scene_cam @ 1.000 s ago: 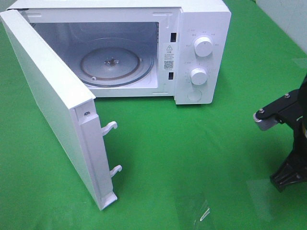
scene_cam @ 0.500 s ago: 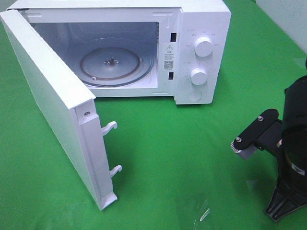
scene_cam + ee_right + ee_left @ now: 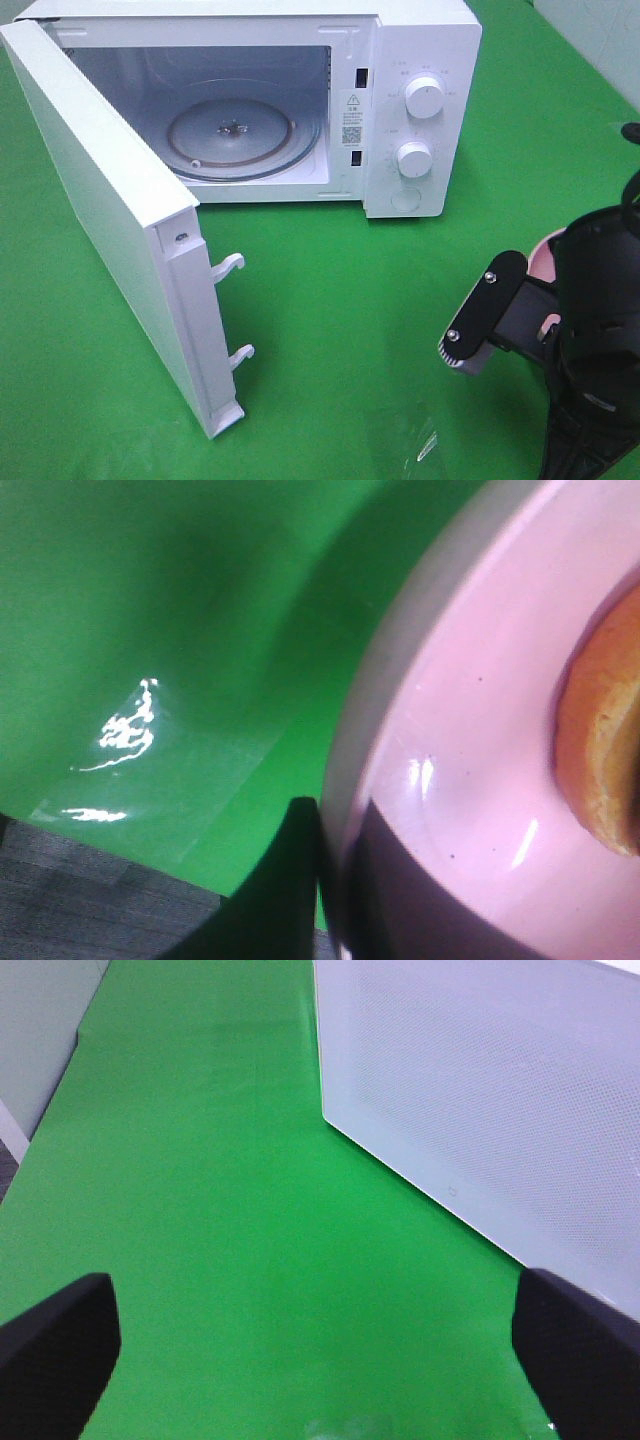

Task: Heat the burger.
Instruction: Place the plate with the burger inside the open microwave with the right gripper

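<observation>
Pink plate [image 3: 470,730] rim pinched in right claw [image 3: 335,880], burger [image 3: 600,750] aboard; left claw [image 3: 315,1360] spread wide, holding nothing.

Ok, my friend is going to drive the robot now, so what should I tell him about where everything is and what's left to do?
The left tool is open and holds nothing. It is over the green cloth, by the outside of the microwave door.
The right tool is shut on the rim of the pink plate, front-right of the microwave.
The burger sits on that plate; only its bun edge shows.
Done: door wide open, glass turntable bare, plate gripped.
Left: put the plate on the turntable, let go, shut the door, start it.
</observation>
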`<state>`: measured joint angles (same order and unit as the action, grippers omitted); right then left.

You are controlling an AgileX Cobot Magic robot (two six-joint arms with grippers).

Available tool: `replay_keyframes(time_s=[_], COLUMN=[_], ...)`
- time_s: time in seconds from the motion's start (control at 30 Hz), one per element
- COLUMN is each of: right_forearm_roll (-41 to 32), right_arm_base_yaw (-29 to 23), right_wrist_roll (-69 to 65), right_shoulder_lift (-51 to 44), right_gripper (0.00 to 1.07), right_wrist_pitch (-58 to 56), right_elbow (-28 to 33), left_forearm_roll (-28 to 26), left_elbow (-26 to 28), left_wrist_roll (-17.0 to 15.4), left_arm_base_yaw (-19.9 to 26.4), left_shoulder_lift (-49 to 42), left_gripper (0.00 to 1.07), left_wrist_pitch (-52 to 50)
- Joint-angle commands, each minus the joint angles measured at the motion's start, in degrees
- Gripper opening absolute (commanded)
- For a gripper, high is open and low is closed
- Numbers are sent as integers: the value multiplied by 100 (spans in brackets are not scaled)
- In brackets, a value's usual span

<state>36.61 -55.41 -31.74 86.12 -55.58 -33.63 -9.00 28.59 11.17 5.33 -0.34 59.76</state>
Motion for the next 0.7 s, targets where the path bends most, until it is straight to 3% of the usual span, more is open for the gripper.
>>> replay_keyframes(time_s=[0.03, 0.37, 0.7], right_forearm_roll=[327, 453, 498], right_arm_base_yaw=[-178, -871, -894], right_wrist_roll=[-126, -63, -69], right_shoulder_lift=[-63, -911, -1364], right_gripper=[0, 0, 0], right_wrist_pitch=[-372, -521, -493], right_elbow=[23, 527, 544], left_forearm_roll=[-23, -23, -23], left_elbow=[-17, -17, -17], left_wrist_roll=[-40, -40, -40], left_arm_base_yaw=[-6, -6, -6], left_shoulder_lift=[-115, -115, -115], left_gripper=[100, 100, 100], left_wrist_pitch=[-29, -29, -29])
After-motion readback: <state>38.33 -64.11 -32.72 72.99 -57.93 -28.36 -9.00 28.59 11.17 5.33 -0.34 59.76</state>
